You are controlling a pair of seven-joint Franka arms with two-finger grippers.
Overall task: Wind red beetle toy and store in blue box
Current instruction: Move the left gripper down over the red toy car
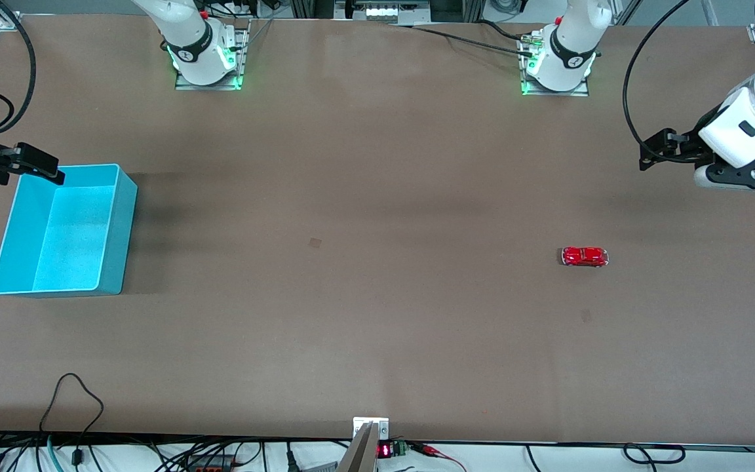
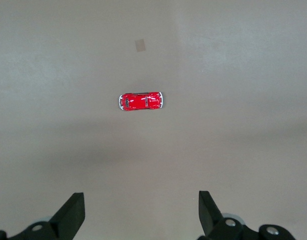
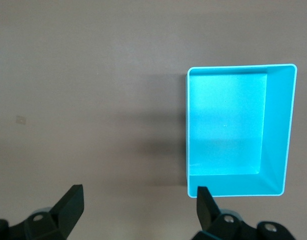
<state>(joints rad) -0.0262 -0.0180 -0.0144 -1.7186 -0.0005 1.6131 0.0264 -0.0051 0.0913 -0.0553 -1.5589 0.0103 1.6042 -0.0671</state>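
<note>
The red beetle toy (image 1: 585, 256) lies on its wheels on the brown table toward the left arm's end, and it also shows in the left wrist view (image 2: 140, 101). My left gripper (image 1: 662, 148) hangs in the air above the table at that end, open and empty (image 2: 141, 196), apart from the toy. The blue box (image 1: 123, 236) stands open and empty at the right arm's end, and the right wrist view shows it too (image 3: 276, 125). My right gripper (image 1: 16, 166) hovers over the box's corner nearest the arm bases, open and empty (image 3: 139, 190).
Two small dark marks sit on the table, one near the middle (image 1: 315, 242) and one nearer the front camera than the toy (image 1: 586, 315). Cables and a small device with a red display (image 1: 385, 450) line the table's front edge.
</note>
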